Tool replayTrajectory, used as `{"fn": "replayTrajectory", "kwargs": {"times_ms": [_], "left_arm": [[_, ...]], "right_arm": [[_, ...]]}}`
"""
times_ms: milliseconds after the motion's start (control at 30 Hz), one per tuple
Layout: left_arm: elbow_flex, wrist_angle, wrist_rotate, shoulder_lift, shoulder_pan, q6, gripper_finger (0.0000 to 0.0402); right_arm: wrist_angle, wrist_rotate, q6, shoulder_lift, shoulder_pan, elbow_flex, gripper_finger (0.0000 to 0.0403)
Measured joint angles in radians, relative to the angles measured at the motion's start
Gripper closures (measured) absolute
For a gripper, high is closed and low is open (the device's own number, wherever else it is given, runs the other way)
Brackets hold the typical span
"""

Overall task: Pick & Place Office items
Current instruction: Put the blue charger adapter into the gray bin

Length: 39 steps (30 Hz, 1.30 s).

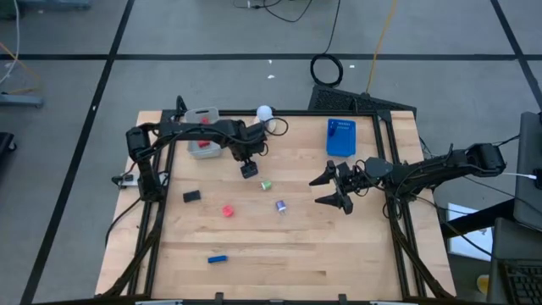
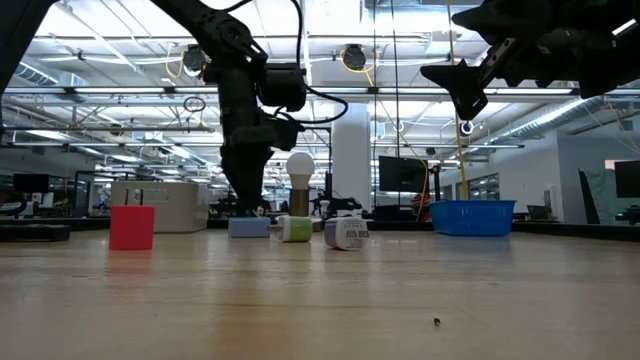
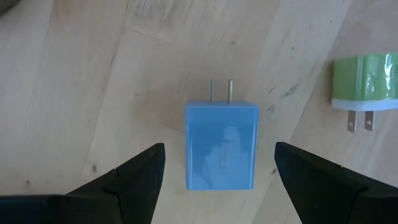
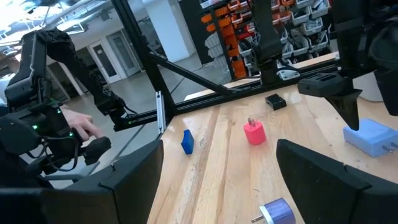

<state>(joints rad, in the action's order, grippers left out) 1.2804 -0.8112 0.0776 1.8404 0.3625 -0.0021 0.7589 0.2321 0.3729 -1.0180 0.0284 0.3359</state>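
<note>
- High view: my left gripper (image 1: 248, 169) hangs over the middle of the wooden bench (image 1: 339, 254), a bit toward the far edge, fingers spread with nothing in them. The small blue plug-in charger block it hovers above is hidden under it from up here.
- Same view: just beside it sits a little green plug block (image 1: 266, 185), then a purple-and-white plug block (image 1: 280, 206), a red block (image 1: 228, 211), a black block (image 1: 192, 196) toward the left edge, and a blue stick (image 1: 218, 259) near the front edge.
- Near the far-left corner I see a grey rectangular tray (image 1: 203, 135) with something red in it; a blue rectangular tray (image 1: 340, 138) sits toward the far-right corner, and a white ball on a round base (image 1: 264, 112) stands at the far edge between them.
- My right gripper (image 1: 331, 191) floats above the right half of the bench, jaws wide, empty.
- Low view: the left gripper is down close to the bench behind the blue charger block (image 2: 249, 227); the right gripper (image 2: 466, 92) is well up in the air.
- Left wrist view: the blue charger block (image 3: 221, 144) lies flat between my spread fingers (image 3: 134, 177), touching neither, prongs pointing away.
- Right wrist view: open fingers (image 4: 323, 177), nothing pinched; someone's hand (image 4: 81, 127) shows beyond the bench.
</note>
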Motion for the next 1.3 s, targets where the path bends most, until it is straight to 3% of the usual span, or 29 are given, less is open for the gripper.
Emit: {"fn": "replayTrajectory", "kwargs": {"times_ms": [333, 933, 1067, 1200, 1300], "left_arm": [[0.000, 0.002, -0.019, 0.008, 0.001, -0.002, 0.0100], [0.005, 0.021, -0.034, 0.160, -0.011, 0.030, 0.0104], [0.004, 0.025, -0.037, 0.161, -0.016, 0.044, 0.0130], [0.003, 0.028, -0.036, 0.158, -0.016, 0.049, 0.0187], [0.002, 0.034, -0.046, 0.151, -0.018, 0.052, 0.0193]], "right_arm": [[0.000, 0.000, 0.003, 0.000, 0.000, 0.000, 0.0101], [0.000, 0.000, 0.008, 0.000, 0.000, 0.000, 0.0101], [0.000, 0.001, 0.008, 0.000, 0.000, 0.000, 0.0101], [0.000, 0.001, 0.008, 0.000, 0.000, 0.000, 0.0101], [0.001, 0.001, 0.008, 0.000, 0.000, 0.000, 0.0101]]}}
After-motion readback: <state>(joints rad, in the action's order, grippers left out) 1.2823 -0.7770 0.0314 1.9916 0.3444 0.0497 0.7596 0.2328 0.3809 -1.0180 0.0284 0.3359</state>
